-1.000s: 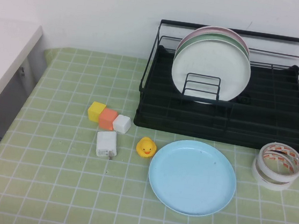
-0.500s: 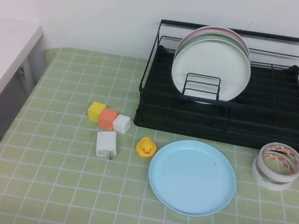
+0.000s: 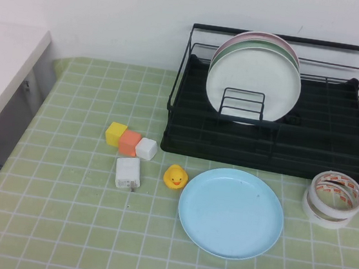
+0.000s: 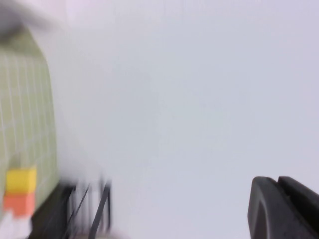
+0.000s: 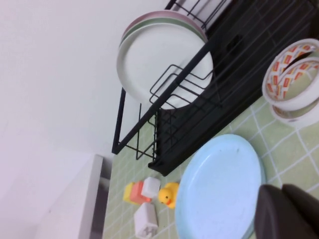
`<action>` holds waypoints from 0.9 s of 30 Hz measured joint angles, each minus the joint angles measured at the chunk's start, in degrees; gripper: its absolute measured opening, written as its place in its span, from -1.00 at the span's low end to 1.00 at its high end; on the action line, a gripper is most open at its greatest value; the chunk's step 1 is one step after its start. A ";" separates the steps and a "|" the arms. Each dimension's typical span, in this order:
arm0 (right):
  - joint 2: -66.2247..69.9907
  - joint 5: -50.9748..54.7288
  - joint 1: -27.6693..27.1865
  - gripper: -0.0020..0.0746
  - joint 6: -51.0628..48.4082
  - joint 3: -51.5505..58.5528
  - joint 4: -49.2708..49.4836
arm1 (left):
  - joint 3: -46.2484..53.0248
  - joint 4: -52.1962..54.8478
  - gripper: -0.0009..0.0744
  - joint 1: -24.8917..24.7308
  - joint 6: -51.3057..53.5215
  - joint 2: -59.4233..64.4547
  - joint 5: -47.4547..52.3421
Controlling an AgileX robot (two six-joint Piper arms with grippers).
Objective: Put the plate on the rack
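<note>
The light sky-blue plate (image 3: 231, 213) lies flat on the green checked table, in front of the black wire rack (image 3: 281, 37). It also shows in the right wrist view (image 5: 219, 186), with the rack (image 5: 239, 64) beyond it. Neither arm shows in the high view. My right gripper (image 5: 282, 191) is shut and empty, held up short of the plate, not over it. My left gripper (image 4: 278, 185) is shut and empty, seen against the white wall, away from the plate.
A white plate (image 3: 253, 84), a green one and a pink one stand in the rack's slots. Two tape rolls (image 3: 333, 199) sit right of the blue plate. A yellow duck (image 3: 175, 176), a white charger (image 3: 128, 172) and three coloured blocks (image 3: 130, 142) lie to its left.
</note>
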 joint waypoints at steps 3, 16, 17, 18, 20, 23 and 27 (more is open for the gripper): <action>0.00 -0.13 0.00 -0.95 -1.84 0.00 0.24 | 0.00 -4.94 -0.98 0.00 0.56 0.00 -4.62; 0.00 2.74 0.00 -0.95 -16.12 0.00 0.38 | -15.68 36.78 -0.98 0.03 14.13 15.07 32.18; 0.00 3.04 0.00 -0.95 -16.95 0.00 0.53 | -18.39 41.83 -0.98 0.03 14.65 18.19 36.27; 0.00 3.27 0.00 -0.95 -17.48 0.00 0.81 | -21.85 46.55 -0.98 0.03 15.32 22.20 40.39; 0.00 3.37 0.00 -0.95 -17.98 0.00 1.02 | -28.65 53.84 -0.98 0.03 16.50 30.46 47.35; 0.00 3.41 0.00 -0.95 -19.36 0.00 1.46 | -37.43 60.94 -0.98 0.03 18.26 41.64 55.68; 0.00 3.51 0.00 -0.95 -21.65 0.00 2.53 | -46.82 64.26 -0.98 -1.01 19.72 54.70 61.61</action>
